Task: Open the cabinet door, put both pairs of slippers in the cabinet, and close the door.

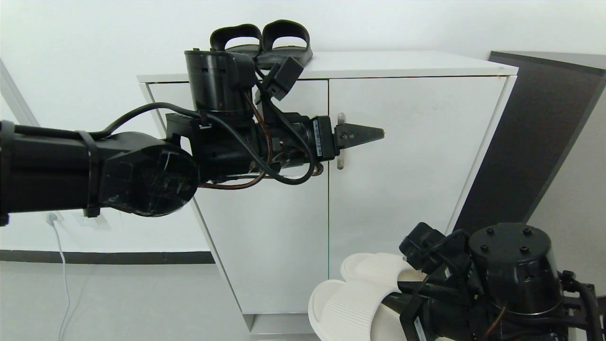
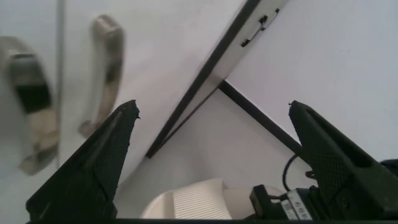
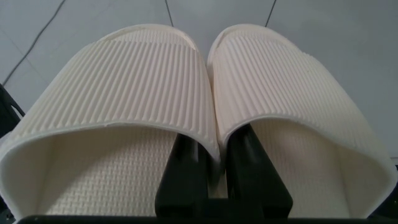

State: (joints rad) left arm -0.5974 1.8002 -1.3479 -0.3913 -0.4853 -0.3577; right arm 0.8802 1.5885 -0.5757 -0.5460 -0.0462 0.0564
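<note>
Lower right, nearest us, the right gripper [image 1: 402,299] clamps the white slippers [image 1: 352,296] together, one finger [image 3: 186,174] inside each. At mid-frame the left gripper [image 1: 367,135] hangs with its jaws spread wide, just before the door handles [image 1: 340,163] of the cabinet [image 1: 416,156], whose doors are both shut. The black slippers [image 1: 284,40] sit on top, upper centre, partly behind the left arm. A dark panel [image 1: 535,142] stands at right.
</note>
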